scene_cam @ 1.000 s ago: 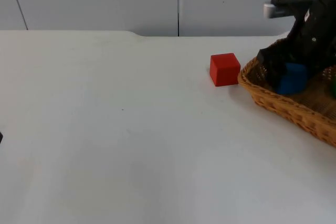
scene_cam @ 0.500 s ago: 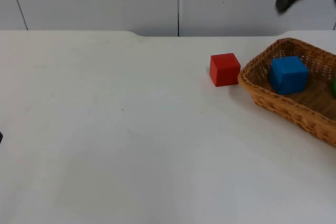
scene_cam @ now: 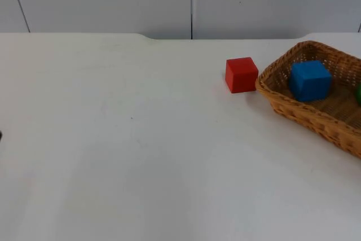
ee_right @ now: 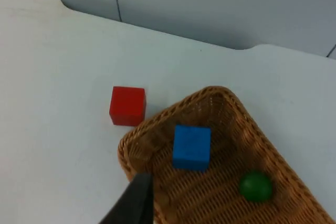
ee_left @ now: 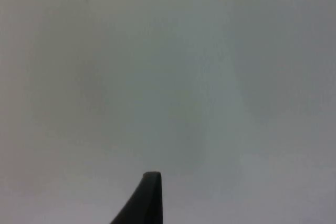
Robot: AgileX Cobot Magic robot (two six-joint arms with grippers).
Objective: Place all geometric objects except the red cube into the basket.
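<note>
Top view: we see the basket (scene_cam: 316,118) at 3 o'clock on the table (scene_cam: 141,156), blue cube (scene_cam: 309,80) and green ball (scene_cam: 359,94) inside; red cube (scene_cam: 241,74) just beside its rim at 9 o'clock. Both grippers: empty.

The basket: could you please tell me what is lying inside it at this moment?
Inside the basket lie a blue cube and a green ball, apart from each other on the woven floor. The red cube sits outside, beside the rim. Nothing visibly hides beneath them.
</note>
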